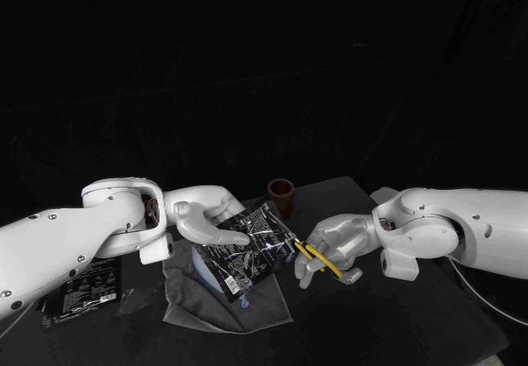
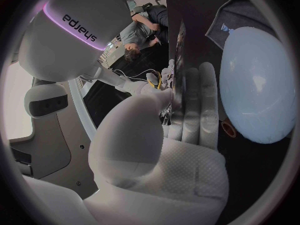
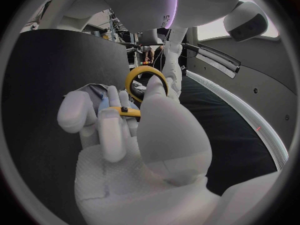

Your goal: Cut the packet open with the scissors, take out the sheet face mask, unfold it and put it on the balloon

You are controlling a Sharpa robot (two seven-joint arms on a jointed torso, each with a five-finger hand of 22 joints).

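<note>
My left hand [image 1: 204, 221] holds a black printed packet [image 1: 253, 245] upright above the table, gripping it by its upper left part. The packet shows edge-on [image 2: 179, 55] past the left hand's fingers [image 2: 200, 105]. My right hand [image 1: 336, 242] grips yellow-handled scissors [image 1: 316, 259] right at the packet's right edge; whether the blades touch it I cannot tell. The scissors' yellow loop [image 3: 147, 82] sits around the right hand's fingers [image 3: 112, 120]. A pale blue balloon [image 2: 257, 85] lies below the packet, mostly hidden behind it in the head view [image 1: 201, 263].
A grey cloth [image 1: 226, 309] lies under the balloon on the black table [image 1: 396, 320]. A brown cylinder [image 1: 281, 194] stands just behind the packet. Another black packet [image 1: 90, 284] lies flat at the table's left side.
</note>
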